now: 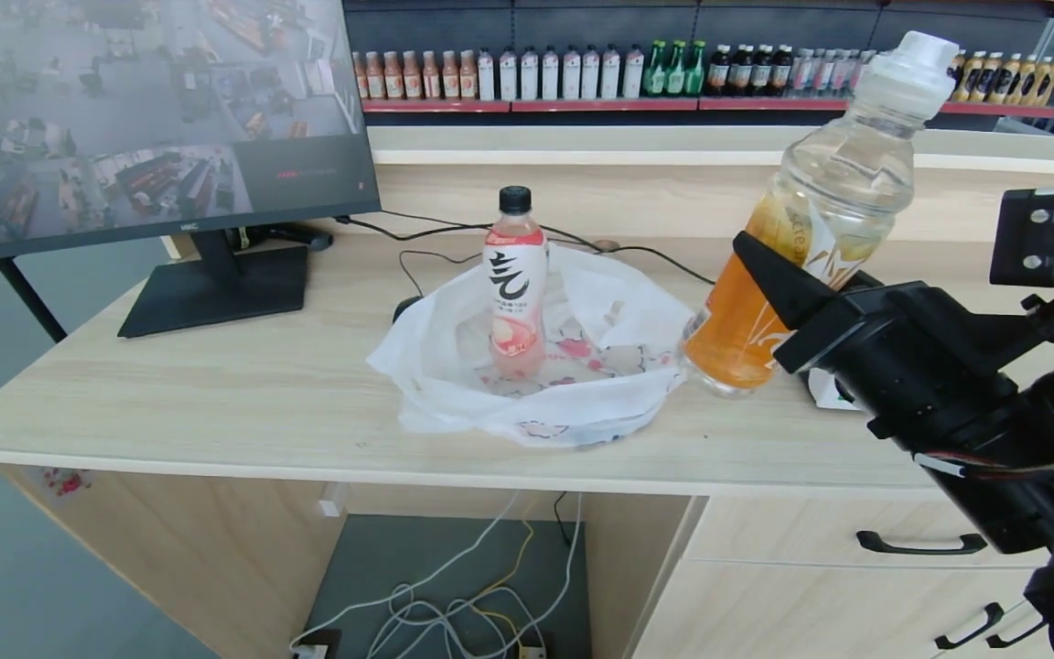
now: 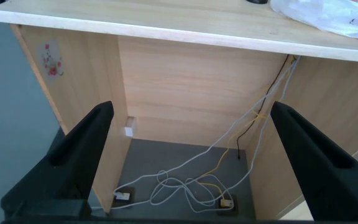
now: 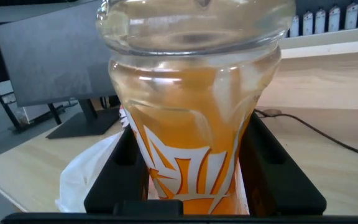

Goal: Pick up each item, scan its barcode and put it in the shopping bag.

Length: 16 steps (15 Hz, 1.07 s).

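Done: one pink bottle stands upright inside the shopping bag; I judge that item finished
In hand: my right gripper pinches the orange bottle about its lower body; the bottle is tilted, its base just beside the bag's rim on my right
Left tool: my left gripper hangs spread and empty, low before the counter, facing the cables beneath it
Left to do: bagging the orange bottle; whether its barcode has been scanned I cannot tell
Progress: by my judgement, on the second item and near the bag, with placing yet to come
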Tool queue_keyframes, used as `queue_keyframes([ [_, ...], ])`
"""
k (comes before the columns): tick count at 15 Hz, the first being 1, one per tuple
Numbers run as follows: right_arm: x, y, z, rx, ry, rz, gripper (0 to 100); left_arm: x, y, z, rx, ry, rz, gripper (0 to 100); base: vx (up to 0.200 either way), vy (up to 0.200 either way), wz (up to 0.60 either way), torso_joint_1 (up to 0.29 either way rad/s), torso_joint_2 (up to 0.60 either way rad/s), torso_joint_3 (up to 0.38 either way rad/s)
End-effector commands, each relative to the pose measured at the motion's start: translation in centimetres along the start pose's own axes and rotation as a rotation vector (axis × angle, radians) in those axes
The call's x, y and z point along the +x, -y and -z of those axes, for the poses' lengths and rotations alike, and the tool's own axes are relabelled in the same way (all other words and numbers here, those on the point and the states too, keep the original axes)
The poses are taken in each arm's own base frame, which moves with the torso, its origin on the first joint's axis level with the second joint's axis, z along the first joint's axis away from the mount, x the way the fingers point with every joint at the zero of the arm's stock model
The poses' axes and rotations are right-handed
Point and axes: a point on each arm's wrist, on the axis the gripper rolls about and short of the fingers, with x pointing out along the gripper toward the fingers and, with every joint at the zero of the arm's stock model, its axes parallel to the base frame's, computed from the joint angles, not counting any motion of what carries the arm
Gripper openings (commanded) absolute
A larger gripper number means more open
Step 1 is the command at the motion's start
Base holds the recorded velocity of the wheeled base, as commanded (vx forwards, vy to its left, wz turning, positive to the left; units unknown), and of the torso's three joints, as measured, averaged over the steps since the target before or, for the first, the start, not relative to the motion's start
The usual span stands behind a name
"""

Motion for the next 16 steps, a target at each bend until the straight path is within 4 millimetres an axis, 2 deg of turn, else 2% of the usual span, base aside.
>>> queue_keyframes([
  [1,1.2,0.4,0.7,-0.008,0.001,0.014,0,0.0,0.0,0.0,0.000,0.000,0.000,100,0.000,0.000,0.00,0.000,0.00,0.000],
  [10,5.2,0.2,4.8,-0.038,-0.034,-0.058,0,0.0,0.0,0.0,0.000,0.000,-0.001,100,0.000,0.000,0.00,0.000,0.00,0.000],
  [12,6.0,-0.3,6.2,-0.030,-0.049,-0.075,0,0.0,0.0,0.0,0.000,0.000,0.000,100,0.000,0.000,0.00,0.000,0.00,0.000],
  [14,6.6,-0.7,6.6,-0.025,-0.041,-0.086,0,0.0,0.0,0.0,-0.002,0.000,-0.001,100,0.000,0.000,0.00,0.000,0.00,0.000],
  [16,7.3,-0.6,8.4,-0.023,-0.062,-0.072,0,0.0,0.0,0.0,-0.002,0.000,-0.001,100,0.000,0.000,0.00,0.000,0.00,0.000],
])
